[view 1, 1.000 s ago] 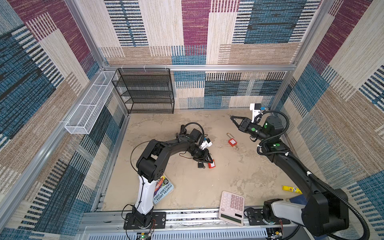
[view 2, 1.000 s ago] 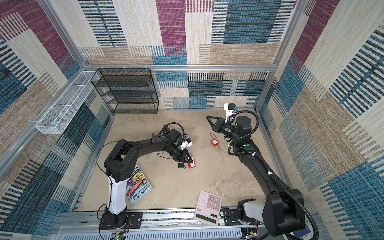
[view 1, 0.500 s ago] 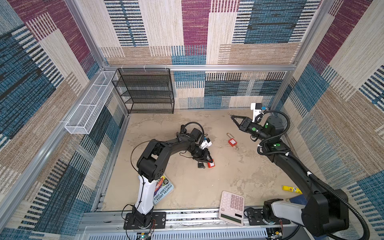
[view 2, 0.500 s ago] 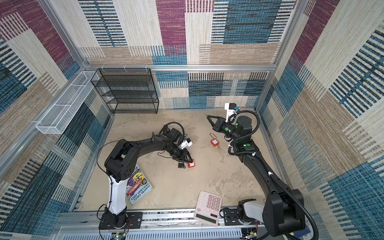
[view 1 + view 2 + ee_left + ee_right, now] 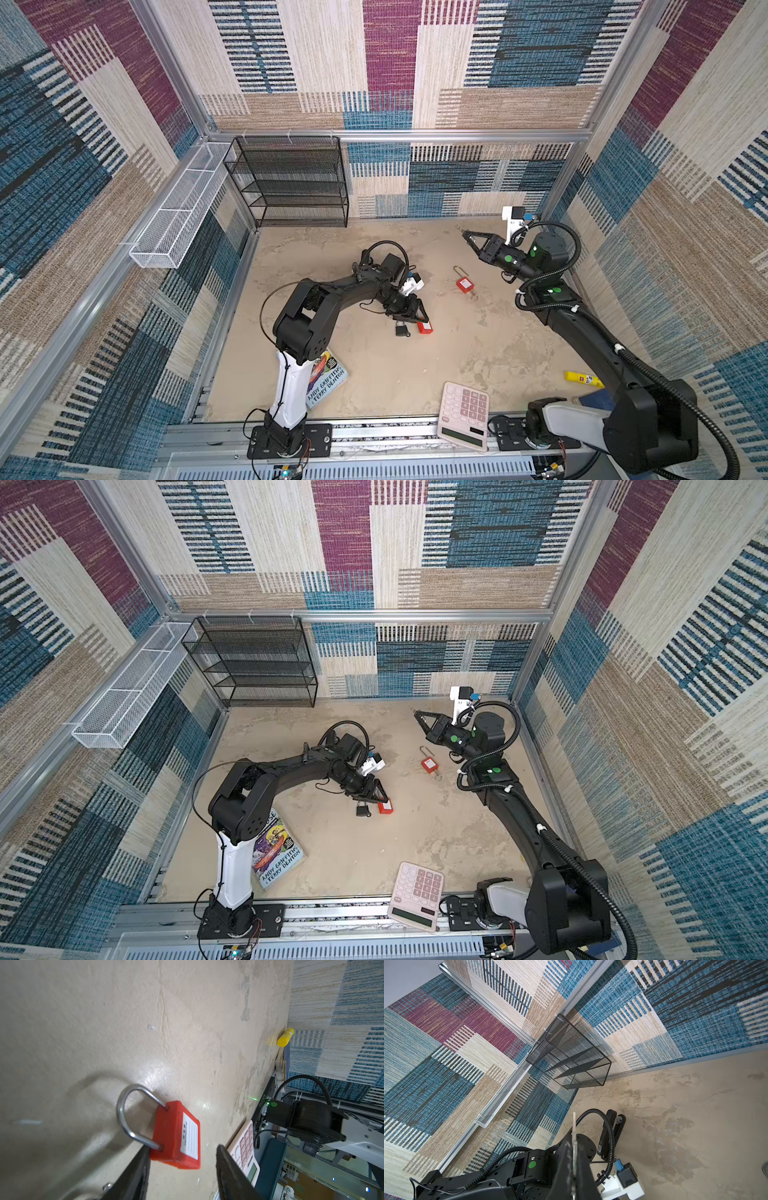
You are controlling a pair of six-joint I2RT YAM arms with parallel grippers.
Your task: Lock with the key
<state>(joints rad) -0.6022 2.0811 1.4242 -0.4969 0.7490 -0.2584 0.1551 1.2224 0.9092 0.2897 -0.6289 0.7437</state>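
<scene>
My left fingers [image 5: 135, 1174] have spread partway off the red padlock [image 5: 176, 1134], now lying crosswise at their tips; my right fingers [image 5: 583, 1172], far right, nearly shut, pinch the key [image 5: 574, 1126].

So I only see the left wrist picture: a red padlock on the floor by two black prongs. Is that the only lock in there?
Observer: No. A small black padlock lies close beside that red padlock.
Visitor: Any more?
Observer: Yes. A second red padlock, with a brass-coloured shackle, lies apart from those two, nearer the right arm.
Visitor: And the key?
Observer: The right arm's jaws are shut on a thin metal key, away from all three locks.
</scene>
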